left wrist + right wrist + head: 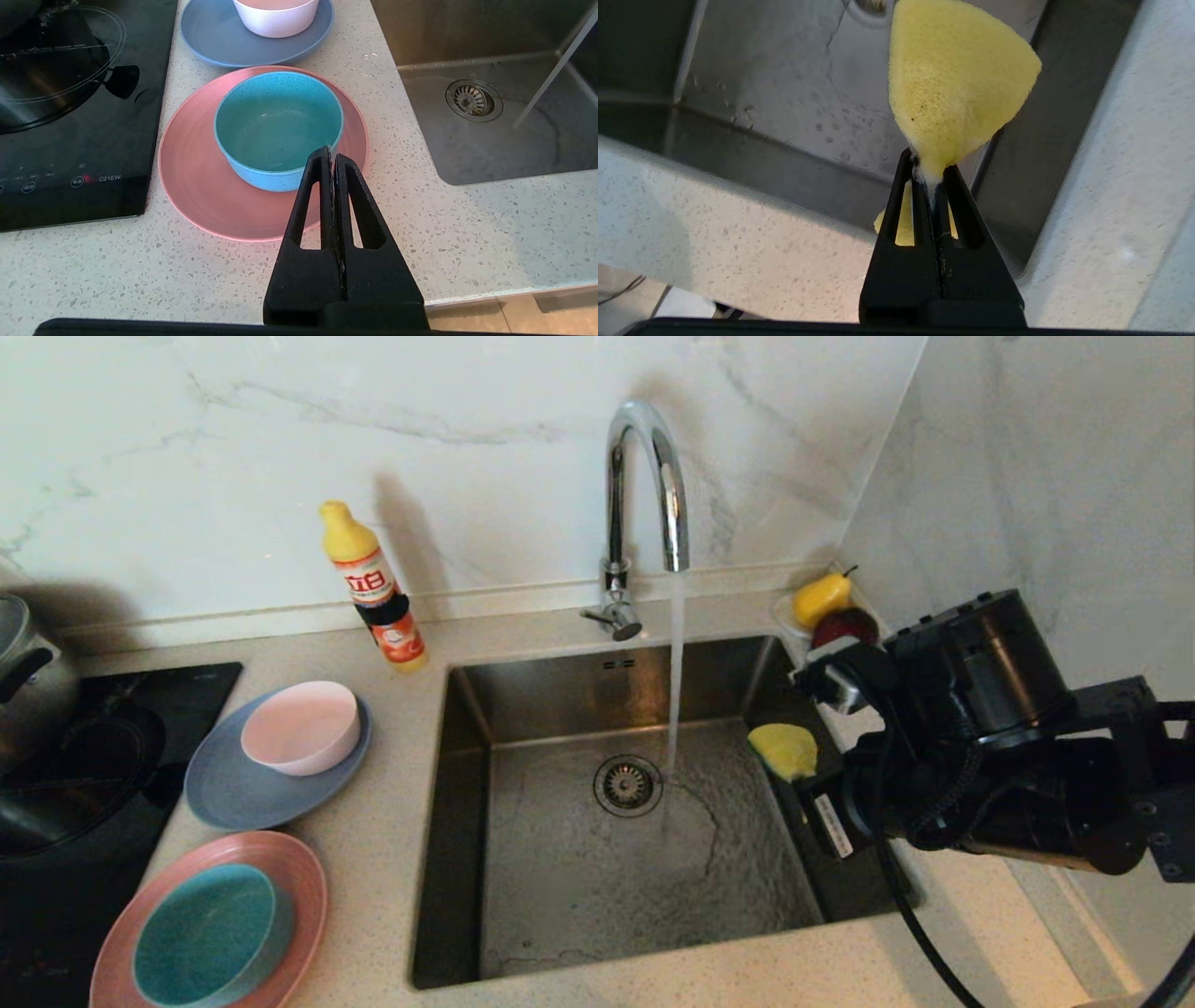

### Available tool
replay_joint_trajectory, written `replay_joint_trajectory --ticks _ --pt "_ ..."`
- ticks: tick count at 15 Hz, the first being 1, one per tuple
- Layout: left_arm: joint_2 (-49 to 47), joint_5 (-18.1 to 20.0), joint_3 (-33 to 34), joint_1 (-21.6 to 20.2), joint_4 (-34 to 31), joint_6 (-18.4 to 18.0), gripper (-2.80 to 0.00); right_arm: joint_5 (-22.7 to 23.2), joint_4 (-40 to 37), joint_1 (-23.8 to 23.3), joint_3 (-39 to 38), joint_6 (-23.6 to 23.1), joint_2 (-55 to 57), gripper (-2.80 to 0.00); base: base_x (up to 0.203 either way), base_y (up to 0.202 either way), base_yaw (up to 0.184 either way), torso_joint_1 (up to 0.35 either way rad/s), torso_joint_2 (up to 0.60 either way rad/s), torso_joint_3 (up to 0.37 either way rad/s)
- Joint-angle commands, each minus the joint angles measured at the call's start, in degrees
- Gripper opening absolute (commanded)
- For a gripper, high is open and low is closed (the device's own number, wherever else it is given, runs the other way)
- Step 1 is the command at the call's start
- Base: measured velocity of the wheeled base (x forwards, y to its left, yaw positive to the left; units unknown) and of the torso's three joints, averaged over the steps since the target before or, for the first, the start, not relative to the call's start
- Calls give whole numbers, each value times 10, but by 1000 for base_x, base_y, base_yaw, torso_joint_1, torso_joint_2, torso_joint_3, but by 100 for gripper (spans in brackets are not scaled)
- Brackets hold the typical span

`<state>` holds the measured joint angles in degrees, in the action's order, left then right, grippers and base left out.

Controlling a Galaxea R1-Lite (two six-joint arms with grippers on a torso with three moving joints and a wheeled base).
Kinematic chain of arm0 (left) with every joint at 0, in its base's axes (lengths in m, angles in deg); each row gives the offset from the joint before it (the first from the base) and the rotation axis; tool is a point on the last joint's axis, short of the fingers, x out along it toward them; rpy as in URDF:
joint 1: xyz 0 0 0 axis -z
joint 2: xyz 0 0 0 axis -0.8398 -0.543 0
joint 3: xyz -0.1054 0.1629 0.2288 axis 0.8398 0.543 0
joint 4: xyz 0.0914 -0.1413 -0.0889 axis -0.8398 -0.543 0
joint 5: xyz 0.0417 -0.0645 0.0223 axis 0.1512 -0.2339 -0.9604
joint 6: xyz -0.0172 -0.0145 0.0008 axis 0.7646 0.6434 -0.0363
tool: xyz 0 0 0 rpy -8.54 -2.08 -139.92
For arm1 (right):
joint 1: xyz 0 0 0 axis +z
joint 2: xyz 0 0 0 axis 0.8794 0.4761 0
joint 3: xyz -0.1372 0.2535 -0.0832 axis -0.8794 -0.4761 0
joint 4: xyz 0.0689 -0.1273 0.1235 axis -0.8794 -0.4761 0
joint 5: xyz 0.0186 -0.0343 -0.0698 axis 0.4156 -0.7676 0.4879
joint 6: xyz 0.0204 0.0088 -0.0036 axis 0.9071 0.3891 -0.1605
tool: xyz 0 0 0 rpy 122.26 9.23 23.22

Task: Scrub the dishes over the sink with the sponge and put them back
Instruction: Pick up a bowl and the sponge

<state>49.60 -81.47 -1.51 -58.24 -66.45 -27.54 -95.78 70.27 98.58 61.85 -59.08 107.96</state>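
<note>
While water runs from the faucet (644, 485) into the sink (560, 859), the right gripper (930, 175) holds the sponge (957, 88) pinched thin between its fingers, yellow body fanning out beyond the tips, poised over the right side of the basin just inside its wall. Left gripper (332, 156): fingers pressed together, holding nothing, parked above the counter (467, 224) near the teal bowl (280, 126). Step in hand, judged: sponge secured, ready for wetting and scrubbing; no dish is yet over the sink. To do it well: keep the pinch firm, since only a narrow edge of soft foam is caught and a wet sponge may slip; bring the broad free face, not the fingertips, against any dish; work above the basin so drips fall inside. Count of dishes, four, all on the counter left of the sink: one grey-blue plate (233, 793) carrying one pale pink bowl (301, 726); one pink plate (299, 877) carrying the one teal bowl. Bowls must be lifted off before plates can be taken. Other items: one detergent bottle (373, 588) behind the sink's left corner; one yellow pear (822, 599) and one dark red fruit (845, 627) in the far right corner; one cooktop (112, 728); one pot (28, 672), partly in view.
</note>
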Motion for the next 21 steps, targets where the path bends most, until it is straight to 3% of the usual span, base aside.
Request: replay_joint_trajectory --ticks 1,6,15,18,21 --pt "-1 0 8 1 0 0 -280 -2 1 13 -25 11 -5 -280 0 0 0 0 0 0" --pt "-1 -1 8 0 0 -1 -280 -2 -3 28 6 33 -18 -280 0 0 0 0 0 0" --pt "-1 -8 4 0 -6 22 -280 -2 -3 10 -27 62 4 -280 0 0 0 0 0 0" --pt "-34 -23 -71 0 -17 20 -280 -5 -11 -6 -32 60 1 -280 0 0 0 0 0 0" --pt "-149 -60 -219 0 -44 20 -280 -4 -9 -6 -26 60 -3 -280 0 0 0 0 0 0"
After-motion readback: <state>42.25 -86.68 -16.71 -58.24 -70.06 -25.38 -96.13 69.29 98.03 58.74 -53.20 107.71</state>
